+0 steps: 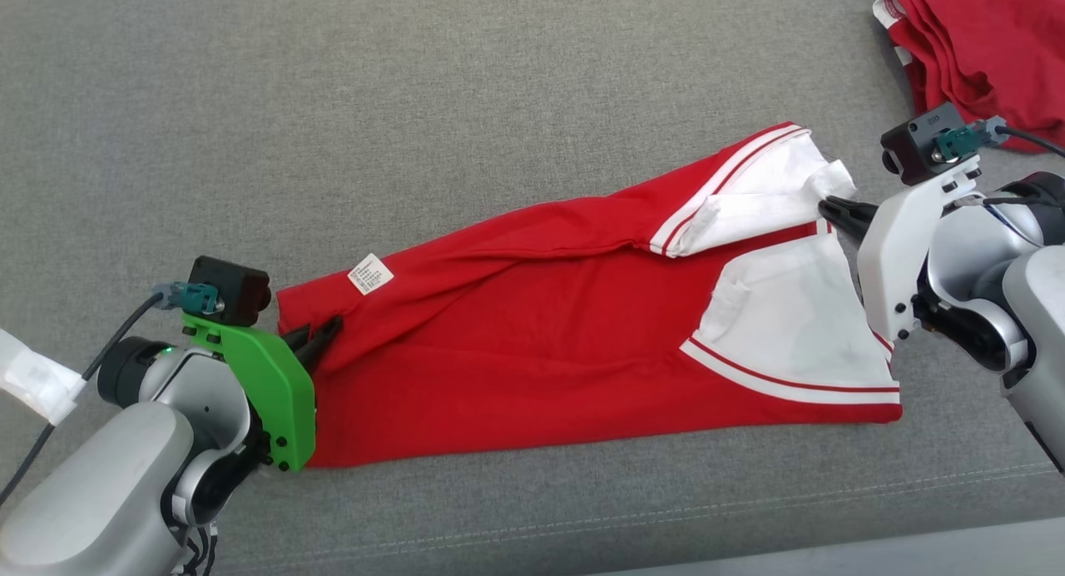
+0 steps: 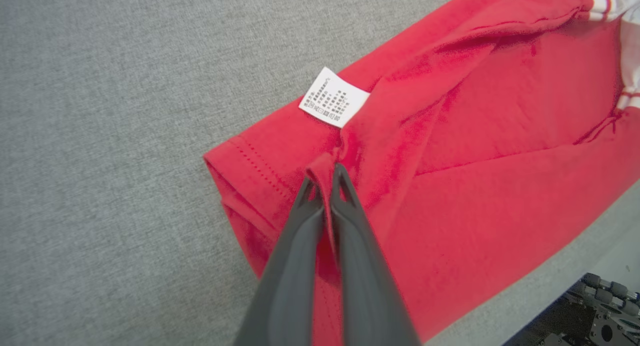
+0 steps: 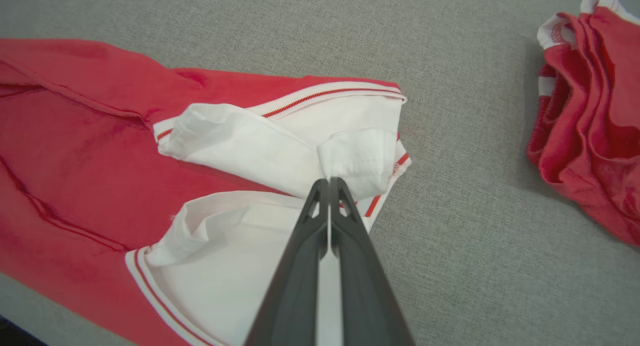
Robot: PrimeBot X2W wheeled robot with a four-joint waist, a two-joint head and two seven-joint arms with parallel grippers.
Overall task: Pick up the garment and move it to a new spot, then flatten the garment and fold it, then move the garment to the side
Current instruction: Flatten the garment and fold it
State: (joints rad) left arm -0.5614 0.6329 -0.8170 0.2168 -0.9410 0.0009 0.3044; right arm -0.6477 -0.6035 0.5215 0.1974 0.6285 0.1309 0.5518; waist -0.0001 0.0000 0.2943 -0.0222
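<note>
- The red shirt (image 1: pixel 541 368) lies stretched lengthwise on the grey cushion (image 1: pixel 416 101), with its white care label (image 1: pixel 370 274) near one end.
- Left jaws are pinched shut on a ridge of hem just beside the label.
- Right jaws are clamped on a white sleeve fold (image 3: pixel 357 158) at the end of the shirt farthest from the label.
- This looks like the flattening step. I'd draw both ends apart evenly and low to the cushion, to pull out the long crease running away from the label.
- Those pinches are thin, so a hard tug could slip them. Steer clear of the red pile (image 1: pixel 990 52), well beyond the end opposite the label.
</note>
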